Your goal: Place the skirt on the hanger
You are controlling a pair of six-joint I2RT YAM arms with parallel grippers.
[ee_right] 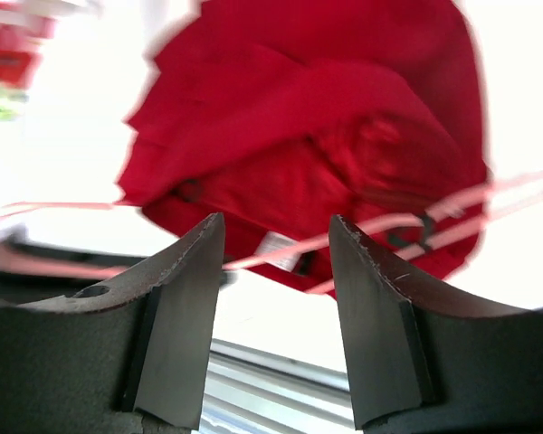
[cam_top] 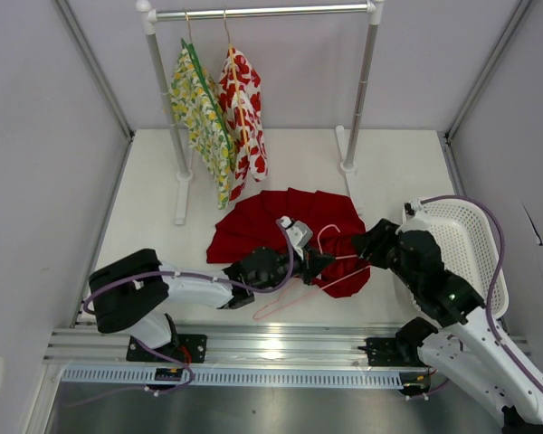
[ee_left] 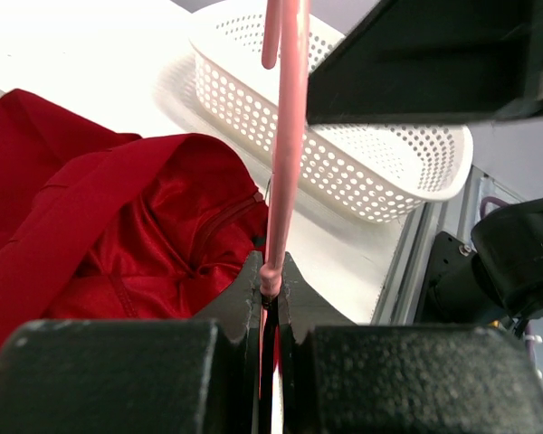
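The deep-red skirt [cam_top: 281, 231] lies spread on the white table in front of the rack. It also shows in the left wrist view [ee_left: 118, 226] and the right wrist view [ee_right: 326, 117]. The pale pink wire hanger [cam_top: 330, 271] is held up above its near right part. My left gripper [cam_top: 315, 262] is shut on the hanger's wire [ee_left: 285, 136]. My right gripper [cam_top: 366, 242] is open and empty just right of the skirt, close above the hanger [ee_right: 380, 226], its fingers [ee_right: 185, 271] apart.
A white perforated basket [cam_top: 466, 244] stands at the right. A clothes rack [cam_top: 253, 13] at the back carries a yellow-green floral garment [cam_top: 199, 113] and a white garment with red flowers [cam_top: 244, 113]. A metal rail [cam_top: 253, 348] runs along the near edge.
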